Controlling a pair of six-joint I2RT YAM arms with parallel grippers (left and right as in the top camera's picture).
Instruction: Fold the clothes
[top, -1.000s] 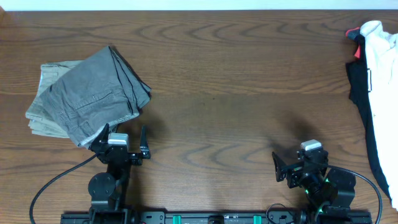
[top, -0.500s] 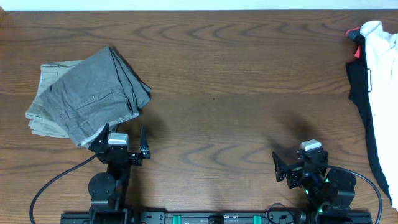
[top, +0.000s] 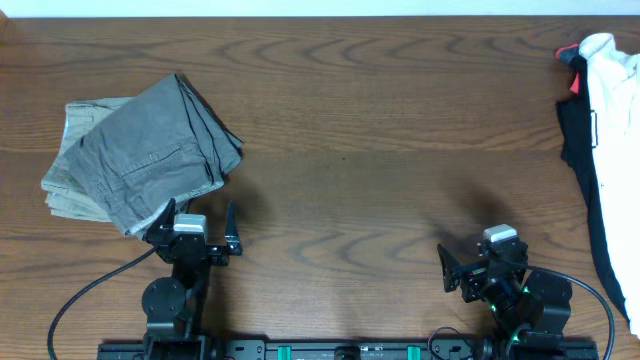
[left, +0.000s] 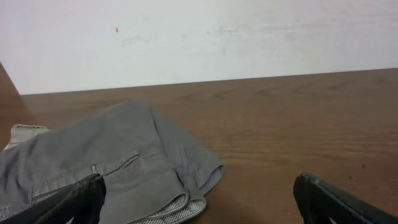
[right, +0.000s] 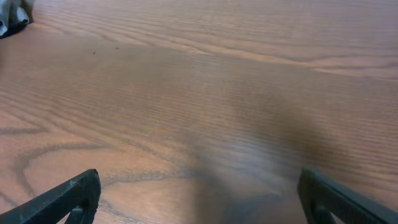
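gaping left pincer (top: 196, 218) near folded trousers (top: 140, 150)

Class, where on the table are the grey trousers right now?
In the overhead view the grey trousers lie at the table's left side, just beyond the open left claw.

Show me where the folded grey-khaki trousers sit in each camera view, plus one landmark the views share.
Overhead: the folded grey-khaki trousers lie at the upper left.
Left wrist: the trousers fill the lower left.
Right wrist: only a grey scrap in the top left corner; cannot tell if it is them.
Shared landmark: the brown wood-grain table.
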